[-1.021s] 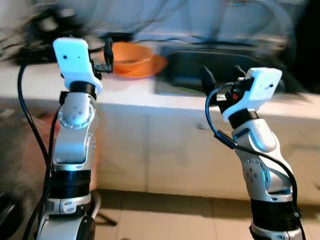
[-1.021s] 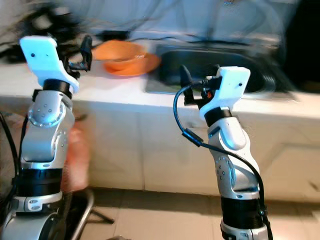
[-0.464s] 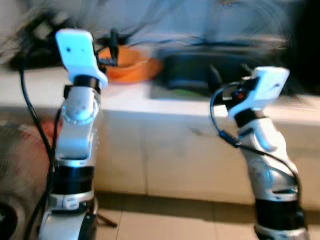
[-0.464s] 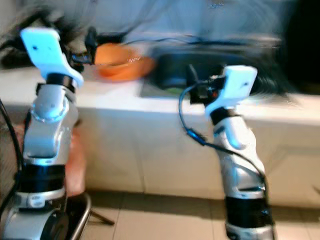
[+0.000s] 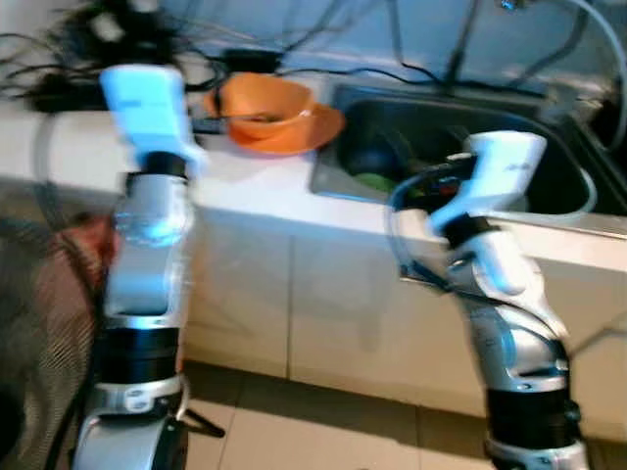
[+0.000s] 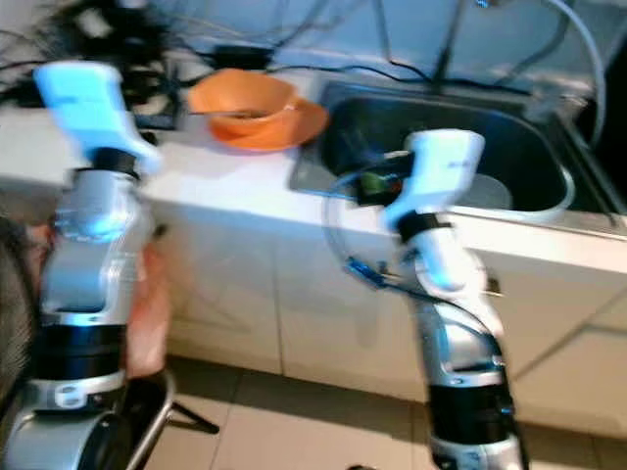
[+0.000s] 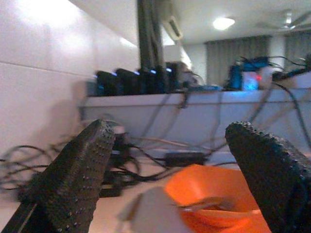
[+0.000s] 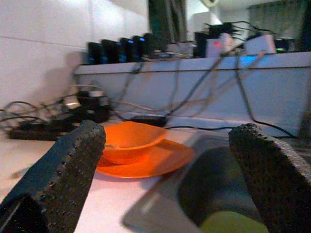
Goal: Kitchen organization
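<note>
Left wrist view: left hand spread wide before an orange bowl; right wrist view: right hand wide beside the sink, above the tabletop.

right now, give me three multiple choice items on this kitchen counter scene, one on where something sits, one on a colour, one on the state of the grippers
1. Where does the bowl sit?
A. Inside the sink
B. On a plate on the counter, on the robot's left of the sink
C. On the floor

2. What colour are the bowl and the plate under it?
A. Orange
B. Blue
C. White

3. How do the fingers of the left gripper and right gripper stand?
A. Both shut on the bowl
B. One open, one shut
C. Both open, holding nothing

Answers:
1. B, the bowl rests on the plate on the white counter, beside the dark sink.
2. A, both show orange in the eye and wrist views.
3. C, each wrist view shows two black fingers spread wide apart with nothing between them.
</note>
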`<state>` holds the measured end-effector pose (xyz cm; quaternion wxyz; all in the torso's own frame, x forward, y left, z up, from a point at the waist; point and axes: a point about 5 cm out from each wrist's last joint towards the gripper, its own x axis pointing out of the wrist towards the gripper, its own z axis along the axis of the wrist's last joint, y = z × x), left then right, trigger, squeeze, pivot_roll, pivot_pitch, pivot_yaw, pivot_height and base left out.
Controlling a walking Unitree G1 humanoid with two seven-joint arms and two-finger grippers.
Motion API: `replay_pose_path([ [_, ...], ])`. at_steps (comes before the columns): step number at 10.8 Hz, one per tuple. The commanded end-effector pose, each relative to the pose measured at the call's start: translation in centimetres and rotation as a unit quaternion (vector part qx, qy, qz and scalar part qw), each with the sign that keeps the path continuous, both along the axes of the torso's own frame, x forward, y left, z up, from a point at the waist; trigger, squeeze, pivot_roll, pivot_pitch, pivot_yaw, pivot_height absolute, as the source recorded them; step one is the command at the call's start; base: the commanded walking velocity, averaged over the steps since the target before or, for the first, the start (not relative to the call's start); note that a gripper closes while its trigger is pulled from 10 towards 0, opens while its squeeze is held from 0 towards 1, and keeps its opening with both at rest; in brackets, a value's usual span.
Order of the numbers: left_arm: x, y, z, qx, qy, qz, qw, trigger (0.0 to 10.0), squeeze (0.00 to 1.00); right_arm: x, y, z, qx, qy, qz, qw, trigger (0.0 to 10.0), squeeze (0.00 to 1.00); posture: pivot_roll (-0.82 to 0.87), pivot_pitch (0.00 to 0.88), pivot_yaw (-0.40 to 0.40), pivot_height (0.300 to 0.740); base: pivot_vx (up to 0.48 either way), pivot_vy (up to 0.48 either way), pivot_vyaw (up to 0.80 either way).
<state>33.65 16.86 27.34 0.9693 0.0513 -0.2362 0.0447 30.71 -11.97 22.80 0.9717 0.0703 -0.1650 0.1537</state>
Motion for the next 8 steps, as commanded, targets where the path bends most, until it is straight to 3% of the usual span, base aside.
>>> replay_pose_path([
  [1, -0.18, -0.3, 0.19, 0.006, -0.004, -0.002, 1.0, 10.0, 0.0, 0.0, -0.45, 0.33, -0.003, -0.008, -0.008, 1.0, 10.0, 0.0, -0.01, 0.036, -0.009, 0.74, 0.0, 0.0, 0.0],
  [3, -0.01, -0.14, 0.4, 0.01, -0.004, 0.0, 1.0, 10.0, 0.0, 0.09, -0.5, 0.42, -0.002, -0.012, -0.009, 1.0, 10.0, 0.0, -0.01, 0.031, -0.006, 0.74, 0.0, 0.0, 0.59],
  [5, 0.1, -0.11, 0.85, 0.009, -0.011, -0.007, 1.0, 10.0, 0.0, 0.17, -0.59, 0.52, 0.002, -0.013, -0.013, 1.0, 10.0, 0.0, -0.01, 0.026, -0.005, 0.74, 0.0, 0.0, 0.0],
  [8, -0.08, -0.32, 0.94, 0.011, -0.016, -0.014, 1.0, 10.0, 0.0, 0.11, -0.71, 0.74, 0.005, -0.019, -0.015, 1.0, 10.0, 0.0, -0.01, 0.027, -0.007, 0.74, 0.374, 0.0, 0.0],
])
